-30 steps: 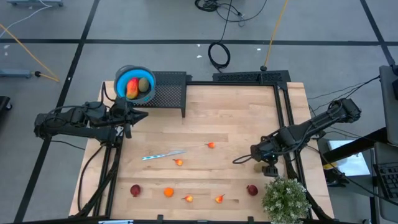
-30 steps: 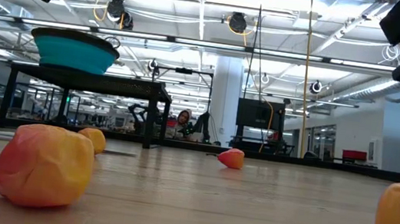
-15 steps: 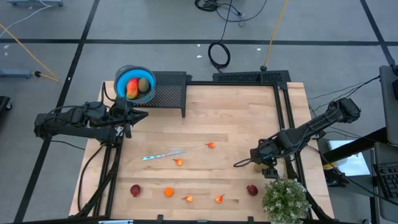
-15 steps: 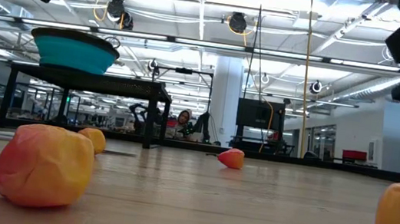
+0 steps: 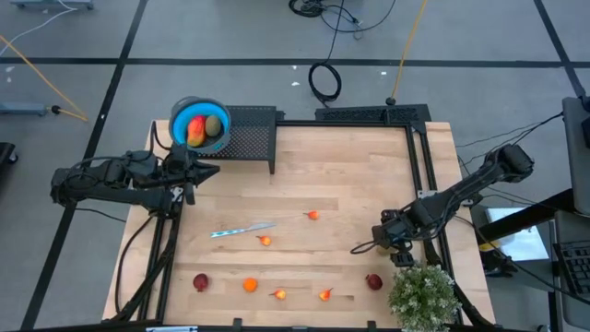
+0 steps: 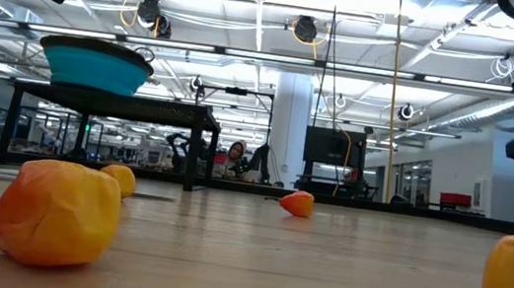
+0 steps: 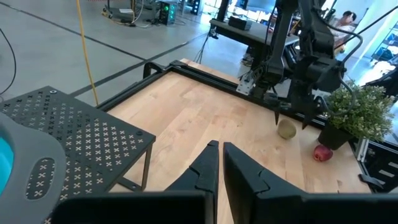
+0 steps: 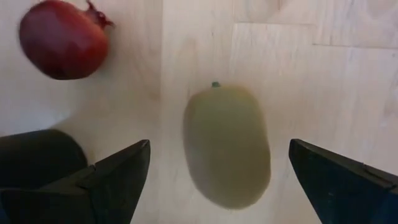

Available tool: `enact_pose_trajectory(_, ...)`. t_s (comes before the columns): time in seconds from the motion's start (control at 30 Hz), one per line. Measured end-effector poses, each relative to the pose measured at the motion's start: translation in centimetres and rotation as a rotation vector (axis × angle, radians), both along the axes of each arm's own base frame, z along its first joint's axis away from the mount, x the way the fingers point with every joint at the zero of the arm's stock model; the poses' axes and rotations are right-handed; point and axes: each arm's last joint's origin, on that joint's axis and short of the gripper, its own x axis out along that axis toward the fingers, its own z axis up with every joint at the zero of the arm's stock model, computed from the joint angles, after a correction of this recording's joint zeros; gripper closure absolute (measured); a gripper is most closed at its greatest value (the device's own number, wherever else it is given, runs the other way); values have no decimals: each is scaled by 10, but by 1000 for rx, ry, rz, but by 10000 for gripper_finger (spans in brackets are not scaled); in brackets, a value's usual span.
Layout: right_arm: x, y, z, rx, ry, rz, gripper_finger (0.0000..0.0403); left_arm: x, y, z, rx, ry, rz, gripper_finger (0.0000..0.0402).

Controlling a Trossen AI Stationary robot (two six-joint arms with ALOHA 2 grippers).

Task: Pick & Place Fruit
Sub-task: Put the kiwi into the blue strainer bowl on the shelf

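Observation:
A greenish-brown kiwi [image 8: 227, 146] lies on its side on the wooden table [image 5: 350, 175], with a dark red fruit [image 8: 60, 38] close beside it near the table's right front corner. My right gripper [image 8: 227, 180] hangs open just above the kiwi, pointing steeply down, one finger on either side without touching it. Small orange fruits [image 5: 265, 241] and another dark red fruit [image 5: 200, 281] lie scattered along the front. My left gripper [image 7: 221, 165] is shut, with nothing between its fingers, and is raised at the table's left edge beside the blue bowl [image 5: 198, 124].
The bowl holds some fruit and stands on a black perforated stand [image 5: 249, 134] at the far left. A silver knife [image 5: 241, 230] lies mid-table. A potted plant [image 5: 424, 295] stands at the front right corner, close to my right arm. A black frame rail [image 5: 419, 166] lines the right edge.
My right gripper has come down toward the kiwi, shifting a little toward the table's near edge and rolling slightly, and has stayed open. No fruit has moved.

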Motion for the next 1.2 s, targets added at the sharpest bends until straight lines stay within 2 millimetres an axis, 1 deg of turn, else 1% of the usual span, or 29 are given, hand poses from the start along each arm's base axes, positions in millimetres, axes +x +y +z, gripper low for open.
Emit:
enact_pose_trajectory(0.37,-11,-6,-20,-41,32,23,26,0,0,0,0,-1,0,380)
enact_pose_trajectory(0.57,-10,-6,-22,-32,15,24,44,0,0,0,-2,-2,1,380)
enact_pose_trajectory(0.9,-10,-6,-22,-31,13,23,112,0,0,0,-3,-2,2,380)
enact_pose_trajectory(1.03,-9,-5,-22,-21,0,22,151,0,0,0,-3,-2,2,380)
enact_pose_trajectory(1.2,-5,-3,-20,9,-28,-22,203,0,0,0,-3,-2,1,380)
